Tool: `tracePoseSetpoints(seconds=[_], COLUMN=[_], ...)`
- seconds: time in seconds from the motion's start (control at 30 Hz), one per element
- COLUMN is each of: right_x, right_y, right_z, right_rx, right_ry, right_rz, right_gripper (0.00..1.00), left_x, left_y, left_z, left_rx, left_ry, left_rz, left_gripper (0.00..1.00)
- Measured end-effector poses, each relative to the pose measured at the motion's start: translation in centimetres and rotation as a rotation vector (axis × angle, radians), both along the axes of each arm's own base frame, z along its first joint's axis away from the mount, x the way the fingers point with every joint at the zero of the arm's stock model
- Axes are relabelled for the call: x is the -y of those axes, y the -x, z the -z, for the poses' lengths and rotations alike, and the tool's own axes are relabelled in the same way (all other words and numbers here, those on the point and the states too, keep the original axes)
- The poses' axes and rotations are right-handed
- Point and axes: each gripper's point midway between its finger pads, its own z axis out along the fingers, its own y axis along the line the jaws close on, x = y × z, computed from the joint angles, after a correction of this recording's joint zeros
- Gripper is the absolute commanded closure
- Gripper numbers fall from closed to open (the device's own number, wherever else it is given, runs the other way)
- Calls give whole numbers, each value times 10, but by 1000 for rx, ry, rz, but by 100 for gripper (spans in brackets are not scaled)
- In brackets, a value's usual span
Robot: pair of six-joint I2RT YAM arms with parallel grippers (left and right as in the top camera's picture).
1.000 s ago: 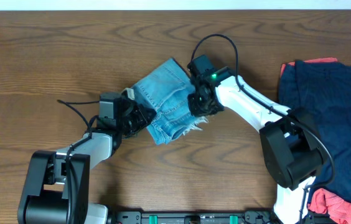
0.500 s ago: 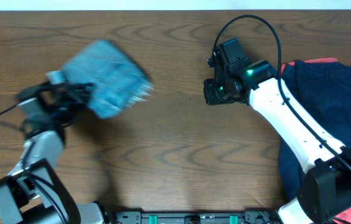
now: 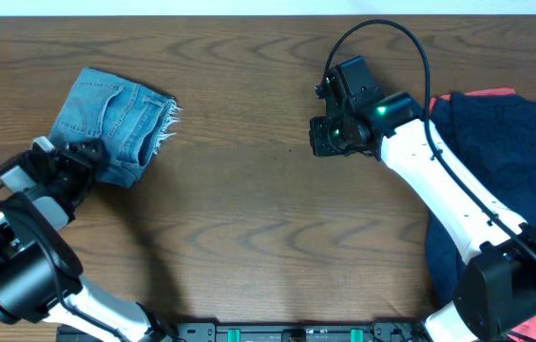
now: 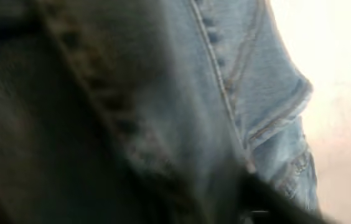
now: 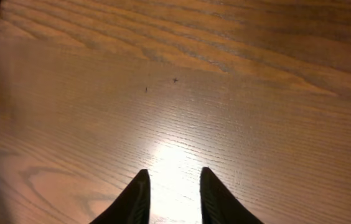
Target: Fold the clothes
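The folded light-blue denim jeans [image 3: 111,119] lie flat at the far left of the table, frayed hems pointing right. My left gripper [image 3: 80,158] sits at their lower-left edge, against the cloth. The left wrist view is filled with blurred denim [image 4: 250,81] and dark shadow, so the jaws do not show. Over bare wood at centre right hangs my right gripper [image 3: 326,139], apart from the jeans. Its fingertips [image 5: 140,180] stand a little apart with nothing between them, the gripper [image 5: 172,173] open.
A dark navy garment [image 3: 510,161] is spread at the right edge of the table [image 3: 268,218]. Coral-red cloth [image 3: 485,93] shows above it and more coral-red cloth [image 3: 510,309] below. The right arm reaches across the navy garment.
The left arm swung the folded jeans from the table's middle to the far left, where they now lie flat. The right gripper left the jeans and rose almost straight up.
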Motion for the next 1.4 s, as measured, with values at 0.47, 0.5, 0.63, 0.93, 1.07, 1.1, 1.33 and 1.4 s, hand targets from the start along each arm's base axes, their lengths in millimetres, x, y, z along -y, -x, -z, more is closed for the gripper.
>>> tracePoseSetpoints(seconds=[0.47, 0.5, 0.63, 0.93, 1.07, 1.1, 1.33, 1.4], right_x=[-6, -8, -12, 3, 5, 6, 12, 16], right_y=[9, 11, 27, 56, 59, 59, 64, 70], right_z=[-32, -43, -97, -179, -200, -205, -217, -224], right_rx=[65, 93, 225, 449, 525, 544, 605, 632], right_ry=[-47, -59, -123, -219, -246, -250, -225, -218], right_rz=[-24, -32, -60, -78, -80, -83, -90, -87], right_gripper=[61, 60, 57, 53, 55, 56, 51, 36], left_x=[21, 28, 54, 113, 152, 162, 221, 228], left_y=[32, 37, 60, 117, 115, 114, 137, 146], left_z=[-115, -131, -181, -216, -235, -237, -272, -289], left_rx=[195, 219, 264, 164, 235, 242, 212, 218], left_ry=[73, 47, -77, -442, -511, -523, -711, -790], left_rz=[188, 210, 252, 276, 418, 455, 683, 705], left_gripper=[2, 2, 2, 2, 2, 2, 2, 2])
